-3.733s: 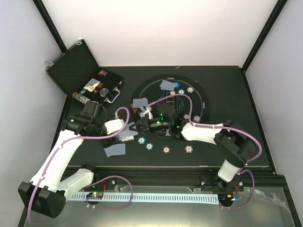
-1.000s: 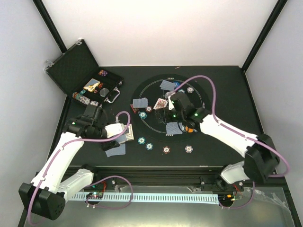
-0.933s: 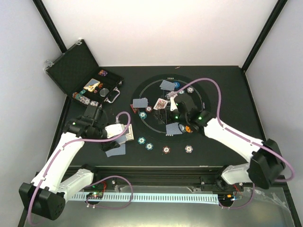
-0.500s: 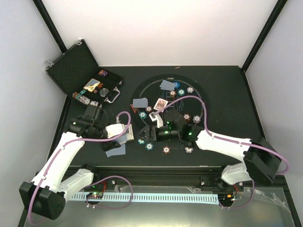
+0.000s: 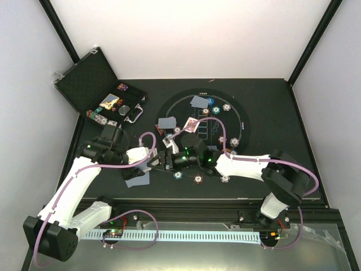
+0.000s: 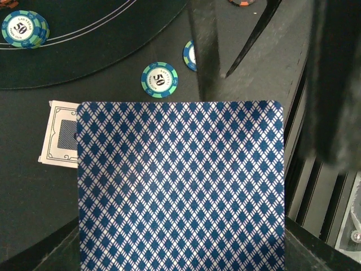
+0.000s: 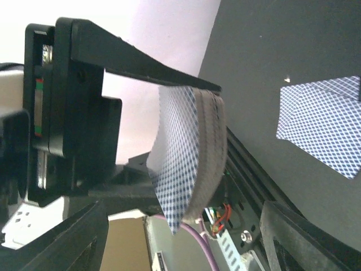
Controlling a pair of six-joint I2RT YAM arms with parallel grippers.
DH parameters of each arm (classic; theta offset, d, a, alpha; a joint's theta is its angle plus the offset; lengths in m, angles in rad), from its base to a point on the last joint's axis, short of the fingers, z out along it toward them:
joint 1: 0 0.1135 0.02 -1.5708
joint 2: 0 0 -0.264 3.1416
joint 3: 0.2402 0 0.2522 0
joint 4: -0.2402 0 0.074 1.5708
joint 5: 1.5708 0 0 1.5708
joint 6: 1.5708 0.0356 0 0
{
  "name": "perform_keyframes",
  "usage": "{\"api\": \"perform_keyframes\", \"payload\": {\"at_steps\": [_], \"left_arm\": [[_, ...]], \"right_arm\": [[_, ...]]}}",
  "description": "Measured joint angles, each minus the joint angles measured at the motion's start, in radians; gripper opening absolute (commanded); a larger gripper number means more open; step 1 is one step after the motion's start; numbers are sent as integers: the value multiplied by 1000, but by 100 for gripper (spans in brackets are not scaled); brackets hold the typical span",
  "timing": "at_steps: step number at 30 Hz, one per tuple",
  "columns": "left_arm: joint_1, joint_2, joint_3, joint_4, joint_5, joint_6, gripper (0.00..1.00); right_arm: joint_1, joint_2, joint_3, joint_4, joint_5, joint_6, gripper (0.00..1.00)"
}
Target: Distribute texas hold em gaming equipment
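- Clamp state: left gripper (image 5: 148,159) has its jaws pressed together on a deck of playing cards (image 6: 180,186). The blue diamond-patterned back faces the left wrist camera. In the right wrist view one black jaw lies along the deck's upper edge.
- Deck position: held above the table (image 5: 282,113), just outside the round mat (image 5: 234,118) at the mat's 8 o'clock edge.
- Right gripper (image 5: 160,161): jaws stand apart, one finger on each side of the deck's free end. Whether a finger touches a card cannot be told.
- Loose cards: a face-down card (image 5: 137,178) lies on the table at 7 o'clock from the deck. A face-up card (image 5: 190,124) lies on the mat, just toward 9 o'clock from its centre.
- Chips: teal chip (image 5: 177,174), brown-red chip (image 5: 198,179) and white-grey chip (image 5: 225,178) lie in a row on the table, just outside the mat's 6 o'clock edge.
- Case (image 5: 93,79): open, at 10 o'clock on the table.
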Motion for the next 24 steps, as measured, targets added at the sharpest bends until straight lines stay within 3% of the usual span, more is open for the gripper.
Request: {"api": "perform_keyframes", "payload": {"at_steps": [15, 21, 24], "left_arm": [[0, -3, 32, -1, 13, 0, 2], [0, -9, 36, -3, 16, 1, 2], [0, -10, 39, -5, 16, 3, 2]], "right_arm": [[14, 190, 146, 99, -50, 77, 67], [18, 243, 163, 148, -72, 113, 62], [16, 252, 159, 164, -74, 132, 54]]}}
